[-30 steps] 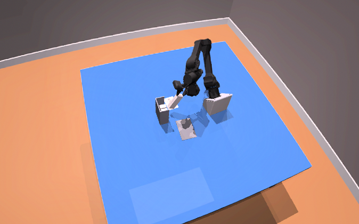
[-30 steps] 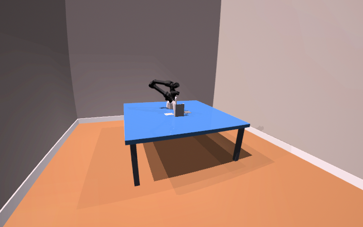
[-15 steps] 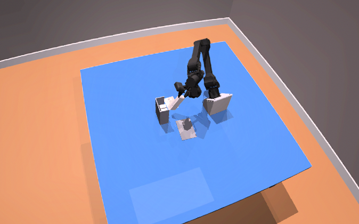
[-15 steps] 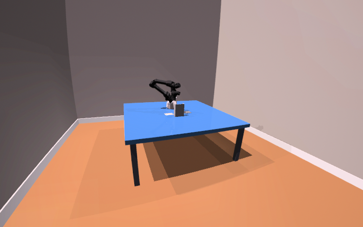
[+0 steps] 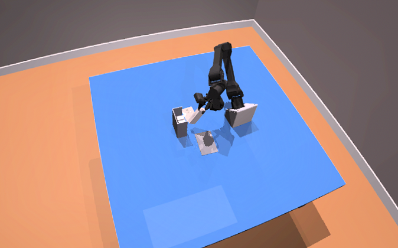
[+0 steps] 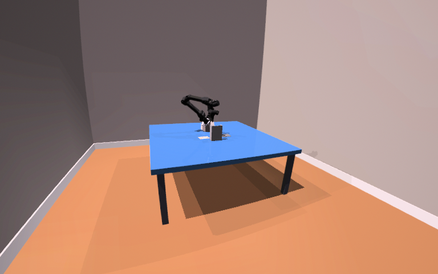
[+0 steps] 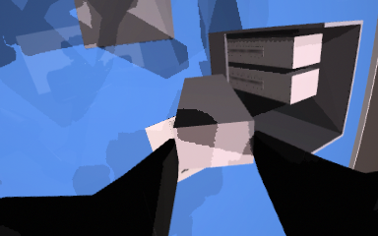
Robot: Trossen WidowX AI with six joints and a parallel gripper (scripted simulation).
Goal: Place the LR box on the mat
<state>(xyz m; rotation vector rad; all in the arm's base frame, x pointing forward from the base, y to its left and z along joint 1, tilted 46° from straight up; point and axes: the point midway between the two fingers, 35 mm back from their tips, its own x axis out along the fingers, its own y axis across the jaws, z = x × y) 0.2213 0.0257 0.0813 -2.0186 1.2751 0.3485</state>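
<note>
table, blue top (image 5: pixel 163 172) (image 6: pixel 206 152), carries the whole setup. the black arm (image 5: pixel 230 69) (image 6: pixel 195 98) is folded, elbow high, its wrist reaching toward the bin. its base block (image 5: pixel 244 116) (image 6: pixel 205 128), pale grey, stands on the table.

bin (image 5: pixel 181 131) (image 6: pixel 215 133) (image 7: pixel 346 79): dark grey, upright, open at the top. grey mat (image 5: pixel 203 149) (image 6: pixel 227 135) (image 7: pixel 148 29): flat on the table near the bin, with a dark shadow over part of it in the top view.

gripper (image 5: pixel 202 109) (image 6: pixel 211 120) (image 7: pixel 214 142): jaws part open, roughly midway, closed on one box; a finger lies at each side of it. the held box (image 5: pixel 196 116) (image 7: pixel 214 143) is pale, tilted, outside the bin and off the mat; its lower end is close to the bin, contact cannot be told. its code is unreadable from these views, so whether it is the lr box cannot be told.

two other boxes (image 5: pixel 181 118) (image 7: pixel 305 69) stand side by side in the bin. a white card (image 5: pixel 188 111) (image 6: pixel 204 137) (image 7: pixel 158 134) lies flat beside the bin, partly behind the held box in the wrist view.
</note>
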